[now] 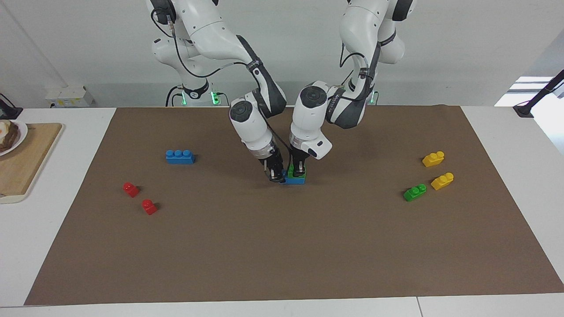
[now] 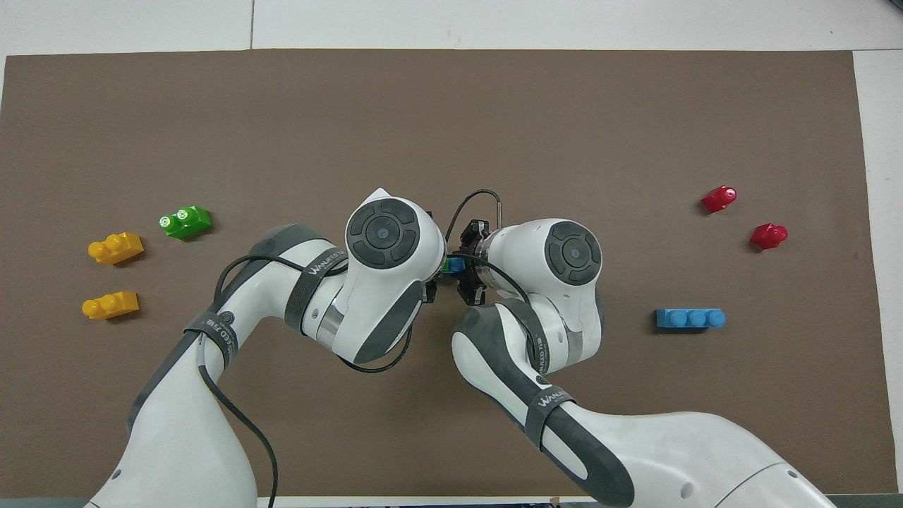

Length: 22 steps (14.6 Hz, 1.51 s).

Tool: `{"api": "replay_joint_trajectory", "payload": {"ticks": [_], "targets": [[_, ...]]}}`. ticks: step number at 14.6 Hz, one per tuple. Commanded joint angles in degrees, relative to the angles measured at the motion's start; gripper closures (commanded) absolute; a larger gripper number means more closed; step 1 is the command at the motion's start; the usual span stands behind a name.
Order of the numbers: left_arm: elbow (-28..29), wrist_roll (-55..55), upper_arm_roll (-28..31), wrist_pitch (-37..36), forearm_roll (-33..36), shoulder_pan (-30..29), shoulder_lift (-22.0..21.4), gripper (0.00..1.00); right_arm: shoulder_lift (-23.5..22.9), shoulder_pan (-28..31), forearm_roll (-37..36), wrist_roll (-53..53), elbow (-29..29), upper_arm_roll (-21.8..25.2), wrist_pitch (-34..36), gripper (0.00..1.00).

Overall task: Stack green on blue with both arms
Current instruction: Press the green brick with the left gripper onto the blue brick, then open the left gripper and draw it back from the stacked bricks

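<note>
A green brick (image 1: 291, 170) sits on a blue brick (image 1: 296, 179) at the middle of the brown mat. My left gripper (image 1: 300, 171) points down and is shut on the green brick. My right gripper (image 1: 276, 175) is shut on the blue brick's end toward the right arm's side. In the overhead view only slivers of green (image 2: 446, 266) and blue (image 2: 458, 266) show between the two wrists. A second blue brick (image 1: 179, 156) lies toward the right arm's end. A second green brick (image 1: 415, 192) lies toward the left arm's end.
Two yellow bricks (image 1: 433, 159) (image 1: 442, 181) lie beside the spare green brick. Two red bricks (image 1: 131, 189) (image 1: 149, 206) lie farther from the robots than the spare blue brick. A wooden board (image 1: 26, 158) with a plate (image 1: 11, 134) stands off the mat at the right arm's end.
</note>
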State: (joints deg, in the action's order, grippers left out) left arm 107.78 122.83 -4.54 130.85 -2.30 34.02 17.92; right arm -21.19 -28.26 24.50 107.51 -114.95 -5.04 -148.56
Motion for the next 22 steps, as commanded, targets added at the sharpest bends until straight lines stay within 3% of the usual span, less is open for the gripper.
{"api": "replay_joint_trajectory", "payload": {"ticks": [1, 2, 3, 4, 9, 10, 12, 13, 14, 16, 22], "targets": [[4.46, -1.71, 0.15, 3.36, 0.37, -0.09, 0.45, 1.00, 0.10, -0.22, 0.46, 0.33, -1.24, 0.29, -3.14, 1.00], [4.37, -2.07, 0.15, 3.27, 0.37, -0.09, 0.45, 0.78, 0.10, -0.22, 0.46, 0.33, -1.24, 0.29, -3.14, 1.00], [4.28, -2.07, 0.06, 3.18, 0.37, -0.27, 0.45, 0.48, 0.01, -0.13, 0.46, 0.33, -1.24, 0.29, -3.14, 1.00], [4.11, -1.98, 0.15, 3.09, 0.37, -0.36, 0.45, 0.00, 0.01, -0.22, 0.46, 0.41, -1.15, 0.29, -3.14, 1.00], [3.32, -2.07, 0.15, 1.00, 0.37, -1.84, -1.04, 0.00, -0.25, -0.04, 0.73, 0.41, -0.62, 0.21, -3.05, 1.00], [3.23, -2.16, 0.24, 0.11, 0.37, -2.11, -2.00, 0.00, -0.25, 0.05, 0.90, 0.33, -0.62, 0.20, -2.97, 0.94], [3.14, -2.33, 0.24, -1.56, 0.37, -4.12, -3.94, 0.00, -0.25, 0.22, 1.08, 0.33, -0.27, 0.20, -2.79, 0.44], [3.14, -2.34, 0.24, -2.26, 0.37, -5.61, -5.08, 0.00, -0.25, 0.22, 1.08, 0.41, 0.16, 0.20, -2.44, 0.26], [2.88, -2.42, 0.15, -3.22, 0.37, -7.02, -5.87, 0.00, -0.25, 0.14, 1.08, 0.41, 0.43, 0.20, -2.18, 0.13], [1.91, -6.00, 0.15, -6.91, 0.37, -9.57, -7.28, 0.00, -0.25, 0.13, 1.17, 0.41, 0.52, 0.20, -2.09, 0.00], [2.00, -22.62, 0.32, -15.53, 0.37, -16.08, -12.90, 0.00, -0.07, 0.83, 1.17, 0.24, 1.66, 0.20, -0.51, 0.00]]}}
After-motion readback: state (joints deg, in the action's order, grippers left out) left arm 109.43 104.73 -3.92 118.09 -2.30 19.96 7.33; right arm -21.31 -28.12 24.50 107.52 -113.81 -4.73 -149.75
